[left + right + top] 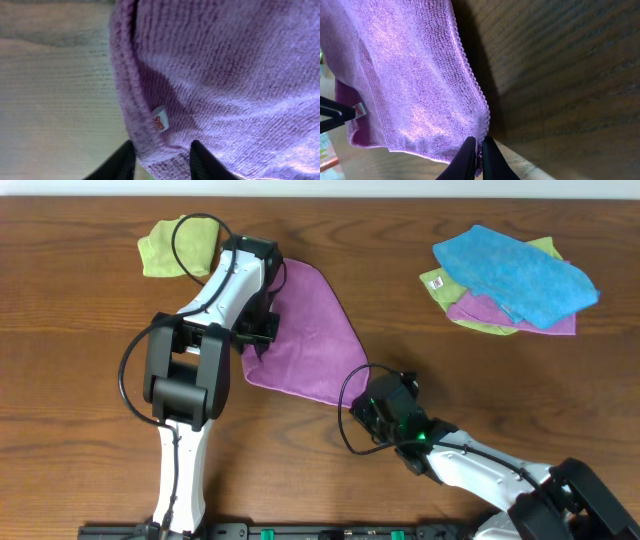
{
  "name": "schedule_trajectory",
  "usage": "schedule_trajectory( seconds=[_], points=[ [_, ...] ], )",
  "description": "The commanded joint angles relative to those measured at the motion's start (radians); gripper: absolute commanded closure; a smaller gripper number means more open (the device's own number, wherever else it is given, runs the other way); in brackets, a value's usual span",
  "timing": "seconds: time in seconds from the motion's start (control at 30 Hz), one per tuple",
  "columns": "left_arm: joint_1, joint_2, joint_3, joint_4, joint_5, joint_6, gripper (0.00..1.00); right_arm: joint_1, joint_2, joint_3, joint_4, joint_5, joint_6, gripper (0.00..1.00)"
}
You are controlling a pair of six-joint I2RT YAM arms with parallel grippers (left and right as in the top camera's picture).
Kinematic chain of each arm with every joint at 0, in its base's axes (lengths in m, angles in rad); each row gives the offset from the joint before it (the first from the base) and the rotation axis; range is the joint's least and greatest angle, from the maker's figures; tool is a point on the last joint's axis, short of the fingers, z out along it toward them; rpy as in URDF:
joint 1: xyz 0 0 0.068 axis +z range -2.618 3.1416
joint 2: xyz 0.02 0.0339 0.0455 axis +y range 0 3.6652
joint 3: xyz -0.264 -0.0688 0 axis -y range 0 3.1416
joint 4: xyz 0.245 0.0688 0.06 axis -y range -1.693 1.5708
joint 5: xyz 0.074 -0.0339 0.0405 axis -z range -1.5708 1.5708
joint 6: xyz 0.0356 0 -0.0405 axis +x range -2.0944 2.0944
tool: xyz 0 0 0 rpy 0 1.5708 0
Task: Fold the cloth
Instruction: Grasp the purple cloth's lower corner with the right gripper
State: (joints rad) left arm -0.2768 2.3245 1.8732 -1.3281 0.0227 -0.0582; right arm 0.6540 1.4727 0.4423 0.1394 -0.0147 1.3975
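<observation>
The cloth (310, 330) is magenta-purple and lies on the wooden table (80, 380) between the two arms. My left gripper (258, 335) is at its left edge. In the left wrist view its jaws (162, 162) are closing round the corner of the cloth (225, 75), just below the small white tag (160, 119), and the fabric touches both fingers. My right gripper (368, 402) is at the near right corner. In the right wrist view it (479, 155) pinches the stitched hem of the cloth (405, 75), its fingers almost touching.
A light green cloth (180, 248) lies at the back left, just behind the left arm, under a loop of black cable. At the back right sits a pile of cloths with a blue one (515, 280) on top.
</observation>
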Motion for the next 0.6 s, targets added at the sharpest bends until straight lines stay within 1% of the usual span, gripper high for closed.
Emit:
schedule_trajectory(
  seconds=[0.0, 0.07, 0.13, 0.17, 0.2, 0.27, 0.4, 0.5, 0.57],
  points=[
    [0.002, -0.010, -0.002, -0.013, 0.004, -0.010, 0.71, 0.008, 0.007, 0.001, 0.001, 0.026, -0.008, 0.92],
    [0.002, -0.010, -0.002, -0.026, 0.005, -0.010, 0.74, 0.008, 0.007, 0.001, 0.003, 0.026, -0.008, 0.93],
    [0.002, -0.010, -0.002, -0.036, 0.005, -0.010, 0.82, 0.008, 0.007, 0.001, 0.004, 0.026, -0.008, 0.96],
    [0.002, -0.010, -0.002, -0.039, 0.004, -0.010, 0.82, 0.008, 0.007, 0.001, 0.004, 0.026, -0.008, 0.97],
    [0.002, -0.010, -0.002, -0.041, 0.004, -0.010, 0.86, 0.008, 0.007, 0.001, 0.004, 0.026, -0.009, 0.98],
    [0.002, -0.010, -0.002, -0.048, 0.004, -0.010, 0.93, 0.008, 0.007, 0.001, 0.012, 0.026, -0.034, 0.98],
    [0.002, -0.010, -0.002, -0.066, 0.004, -0.010, 0.94, 0.008, 0.006, 0.001, 0.068, 0.023, -0.087, 0.98],
    [0.002, -0.010, -0.002, -0.084, 0.002, -0.009, 0.94, 0.008, 0.006, 0.008, 0.151, -0.021, -0.165, 0.99],
    [0.002, -0.012, 0.000, -0.097, -0.003, 0.001, 0.94, 0.007, 0.006, 0.029, 0.157, -0.046, -0.188, 0.98]
  ],
)
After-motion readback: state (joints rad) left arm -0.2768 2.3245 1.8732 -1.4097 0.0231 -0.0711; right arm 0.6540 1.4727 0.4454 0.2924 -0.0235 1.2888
